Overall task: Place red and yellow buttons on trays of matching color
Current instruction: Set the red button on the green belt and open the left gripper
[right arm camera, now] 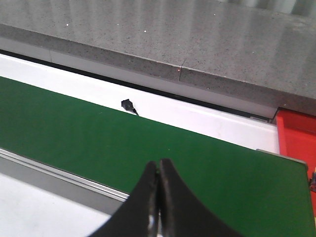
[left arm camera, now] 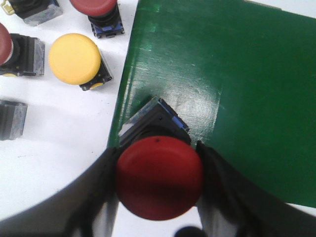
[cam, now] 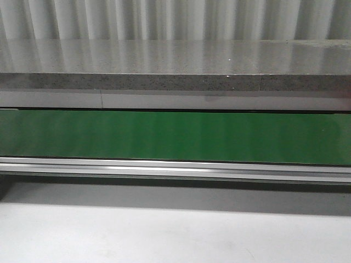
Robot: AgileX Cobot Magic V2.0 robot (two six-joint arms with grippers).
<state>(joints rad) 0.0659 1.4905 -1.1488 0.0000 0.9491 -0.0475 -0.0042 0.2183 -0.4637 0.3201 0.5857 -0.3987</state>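
In the left wrist view my left gripper (left arm camera: pixel 159 157) is shut on a red button (left arm camera: pixel 159 183) with a black base, held over the corner of the green belt (left arm camera: pixel 222 84). On the white surface beyond lie a yellow button (left arm camera: pixel 74 58) and two more red buttons (left arm camera: pixel 95 6) (left arm camera: pixel 4 44). My right gripper (right arm camera: pixel 158 165) is shut with nothing between its fingers, above the green belt (right arm camera: pixel 98 133). A red tray (right arm camera: pixel 296 138) shows at the belt's end in the right wrist view. No yellow tray is in view. The front view shows neither gripper.
The green conveyor belt (cam: pixel 175 137) runs across the front view, with a metal rail (cam: pixel 175 167) before it and a grey stone ledge (cam: pixel 175 66) behind. Other button bases (left arm camera: pixel 11 118) (left arm camera: pixel 34 11) lie on the white surface. A small black piece (right arm camera: pixel 128 104) sits by the belt.
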